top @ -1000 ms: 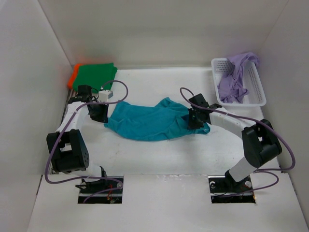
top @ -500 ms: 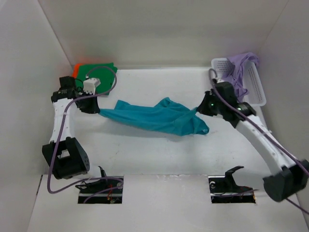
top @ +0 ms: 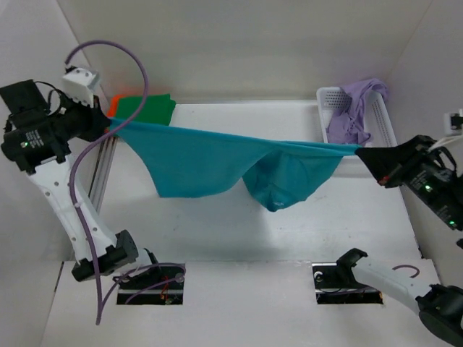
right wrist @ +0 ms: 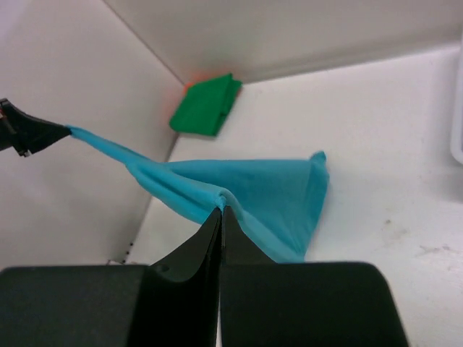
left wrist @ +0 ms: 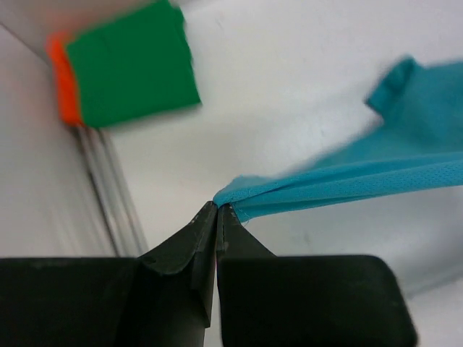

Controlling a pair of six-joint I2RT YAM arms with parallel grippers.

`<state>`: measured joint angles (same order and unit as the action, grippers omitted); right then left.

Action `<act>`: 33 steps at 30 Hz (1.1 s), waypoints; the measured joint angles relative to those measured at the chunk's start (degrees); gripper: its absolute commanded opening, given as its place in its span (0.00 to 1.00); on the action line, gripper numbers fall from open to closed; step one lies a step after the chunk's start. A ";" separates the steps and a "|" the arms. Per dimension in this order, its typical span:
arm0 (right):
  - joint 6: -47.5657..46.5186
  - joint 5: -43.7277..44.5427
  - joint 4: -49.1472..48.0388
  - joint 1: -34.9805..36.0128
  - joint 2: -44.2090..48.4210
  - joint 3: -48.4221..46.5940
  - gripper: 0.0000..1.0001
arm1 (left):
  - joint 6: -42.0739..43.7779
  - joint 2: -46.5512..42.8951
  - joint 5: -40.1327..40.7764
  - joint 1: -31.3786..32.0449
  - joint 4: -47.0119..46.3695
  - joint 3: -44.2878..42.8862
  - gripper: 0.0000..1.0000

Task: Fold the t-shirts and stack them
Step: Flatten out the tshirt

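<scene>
White surface [top: 217,238]; left pincer [top: 110,124] and right pincer [top: 359,152] both clamped on teal t-shirt [top: 202,163], stretched taut midair between them. Folded green t-shirt [top: 148,107] lies on orange t-shirt [left wrist: 64,90].

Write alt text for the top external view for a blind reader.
A teal blue cloth t-shirt hangs stretched between the left gripper and right gripper, shut on its ends, above the table. A folded dark green shirt sits back left; a lavender shirt lies in a white mesh basket back right.

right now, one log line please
teal shirt: held up, stretched | left gripper: shut on it | right gripper: shut on it | green shirt: on orange shirt | purple shirt: in basket
</scene>
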<state>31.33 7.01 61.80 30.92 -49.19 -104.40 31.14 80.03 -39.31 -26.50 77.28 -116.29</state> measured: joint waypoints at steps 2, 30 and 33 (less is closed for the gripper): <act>0.00 1.55 1.27 2.14 -0.31 -4.24 0.00 | -0.28 0.17 -2.29 -2.12 0.83 -9.25 0.00; -10.86 -13.94 -16.44 -19.08 -56.11 -4.28 0.00 | -10.62 34.27 11.23 16.11 -14.75 -2.91 0.01; -10.80 -15.06 -17.05 -20.17 -64.02 -6.60 0.00 | -11.10 44.26 13.70 17.44 -17.42 -7.52 0.01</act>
<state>20.53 -8.05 44.75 10.74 -113.21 -111.00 20.03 124.29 -25.61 -9.06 59.86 -123.81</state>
